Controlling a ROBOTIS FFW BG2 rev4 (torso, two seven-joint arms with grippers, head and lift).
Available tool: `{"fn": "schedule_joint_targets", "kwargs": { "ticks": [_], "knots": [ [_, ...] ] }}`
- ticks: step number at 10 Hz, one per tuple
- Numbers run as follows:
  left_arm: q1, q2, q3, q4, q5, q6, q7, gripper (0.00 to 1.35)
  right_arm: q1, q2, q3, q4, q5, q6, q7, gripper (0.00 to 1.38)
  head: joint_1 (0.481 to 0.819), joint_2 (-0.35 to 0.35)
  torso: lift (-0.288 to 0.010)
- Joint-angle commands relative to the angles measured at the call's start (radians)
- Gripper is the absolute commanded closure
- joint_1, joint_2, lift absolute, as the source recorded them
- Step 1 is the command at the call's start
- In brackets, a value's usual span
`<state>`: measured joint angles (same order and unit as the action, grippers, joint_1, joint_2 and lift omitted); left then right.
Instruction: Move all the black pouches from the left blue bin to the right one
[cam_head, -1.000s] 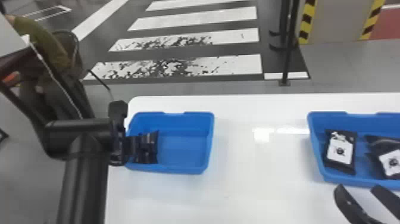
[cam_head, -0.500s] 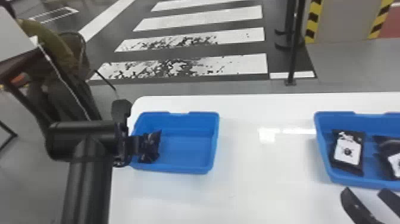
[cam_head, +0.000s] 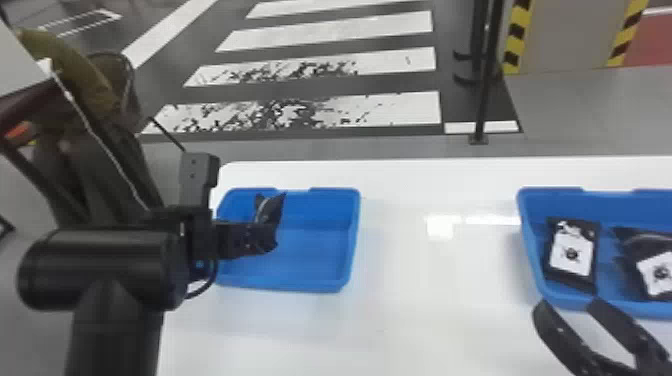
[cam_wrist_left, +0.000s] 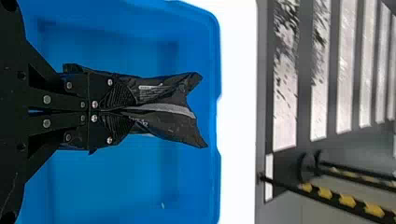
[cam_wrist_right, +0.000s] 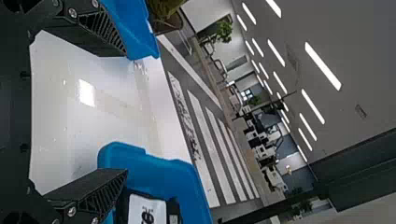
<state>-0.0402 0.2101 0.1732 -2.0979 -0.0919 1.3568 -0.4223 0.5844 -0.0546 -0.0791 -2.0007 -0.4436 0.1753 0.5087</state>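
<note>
Left pincer (cam_wrist_left: 125, 110) is clenched on a pouch (cam_wrist_left: 170, 127) at nine o'clock in the left bin (cam_head: 311, 257), whose rim (cam_head: 356, 220) could be struck by too low a lift.

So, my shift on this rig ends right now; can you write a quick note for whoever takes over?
Left gripper: shut on a black pouch, at the left bin.
Right gripper: open, holding nothing, by the near edge of the right bin.
Done: two pouches, one beside the other, lie in the right bin.
Left to do: get the held pouch across and release it there. It is clear of the left bin's floor.
</note>
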Motion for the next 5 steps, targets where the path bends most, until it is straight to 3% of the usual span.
{"fn": "schedule_joint_targets", "kwargs": {
  "ticks": [1, 4, 5],
  "knots": [
    [0.052, 0.014, -0.091, -0.107, 0.042, -0.061, -0.003, 1.15, -0.052, -0.022, 0.051, -0.003, -0.061, 0.050, 0.013, 0.14, 0.695, 0.222, -0.140],
    [0.101, 0.000, -0.219, -0.186, 0.118, -0.125, -0.003, 1.15, -0.143, -0.064, 0.155, 0.014, -0.153, 0.109, 0.014, 0.14, 0.695, 0.163, -0.140],
    [0.101, 0.002, -0.269, -0.196, 0.152, -0.132, -0.003, 1.15, -0.177, -0.065, 0.165, 0.041, -0.165, 0.112, 0.014, 0.14, 0.695, 0.146, -0.140]
  ]
}}
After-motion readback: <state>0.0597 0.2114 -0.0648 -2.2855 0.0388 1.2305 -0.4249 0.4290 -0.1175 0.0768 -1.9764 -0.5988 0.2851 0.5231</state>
